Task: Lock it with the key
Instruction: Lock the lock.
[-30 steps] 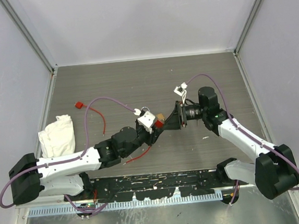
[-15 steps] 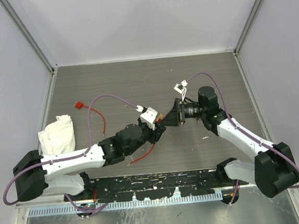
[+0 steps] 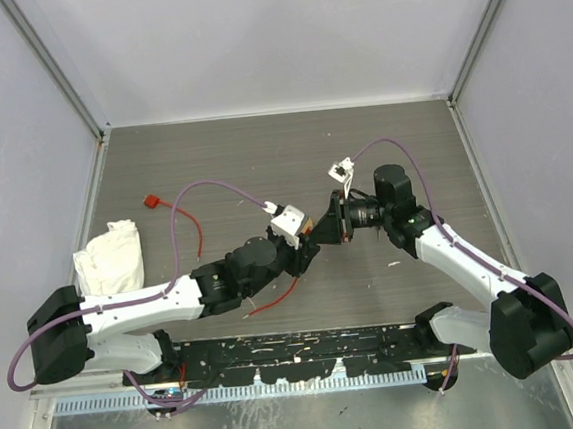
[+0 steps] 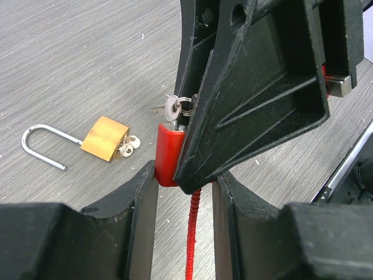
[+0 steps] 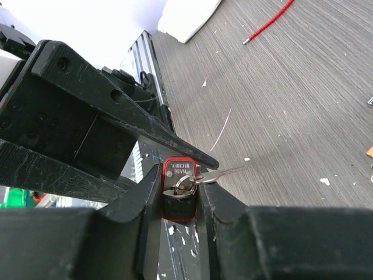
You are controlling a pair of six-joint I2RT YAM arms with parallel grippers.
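A red padlock (image 4: 165,156) on a red cable (image 4: 194,233) sits between my left gripper's (image 4: 184,178) fingers, which are shut on it above the table. My right gripper (image 5: 179,189) meets it head-on and is shut on the lock's (image 5: 182,170) body. A ring with a spare silver key (image 5: 217,174) hangs beside it and also shows in the left wrist view (image 4: 175,107). In the top view both grippers, left (image 3: 304,243) and right (image 3: 320,228), touch at mid-table and hide the lock.
A brass padlock (image 4: 104,137) with open shackle and its own small keys (image 4: 129,145) lies on the table under the grippers. The red cable (image 3: 274,298) trails to a loose end. A white cloth (image 3: 110,258) lies at the left.
My left arm has moved only slightly. My right gripper has shifted a little left, closing onto the lock. The brass padlock, seen before in the top view, is now mostly covered.
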